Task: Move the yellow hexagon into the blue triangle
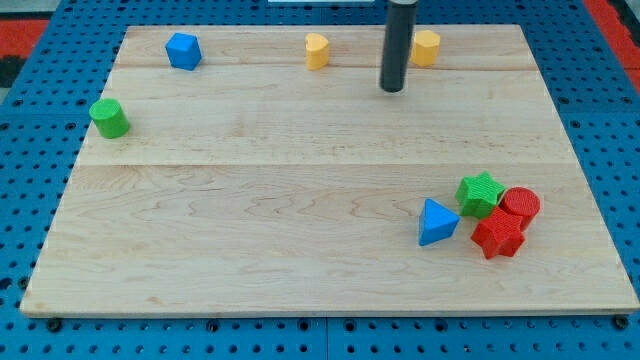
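Note:
The yellow hexagon point(426, 47) sits near the view's top edge of the wooden board, right of centre. The blue triangle point(437, 222) lies at the lower right, touching or nearly touching a cluster of other blocks on its right. My tip point(392, 88) rests on the board just left of and slightly below the yellow hexagon, with a small gap between them. The blue triangle is far below the tip, toward the view's bottom.
A second yellow block point(317, 50), its shape unclear, sits left of the tip. A blue block point(183, 50) is at the top left and a green cylinder point(109, 118) at the left edge. A green star point(480, 192), a red cylinder point(520, 205) and a red star point(498, 235) cluster right of the triangle.

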You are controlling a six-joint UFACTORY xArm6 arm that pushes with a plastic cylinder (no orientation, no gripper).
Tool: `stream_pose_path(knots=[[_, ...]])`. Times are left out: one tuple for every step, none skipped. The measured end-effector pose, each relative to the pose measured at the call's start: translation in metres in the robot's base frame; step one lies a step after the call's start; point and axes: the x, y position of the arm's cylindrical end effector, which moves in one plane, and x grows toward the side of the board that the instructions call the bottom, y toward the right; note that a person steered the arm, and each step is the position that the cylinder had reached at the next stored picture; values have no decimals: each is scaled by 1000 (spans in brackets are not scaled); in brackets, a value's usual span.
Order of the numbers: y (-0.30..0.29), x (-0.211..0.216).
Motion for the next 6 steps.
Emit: stream_pose_path(knots=[[74,-19],[101,-72],[65,-92],[21,-62],[-9,-3],[-14,-39]])
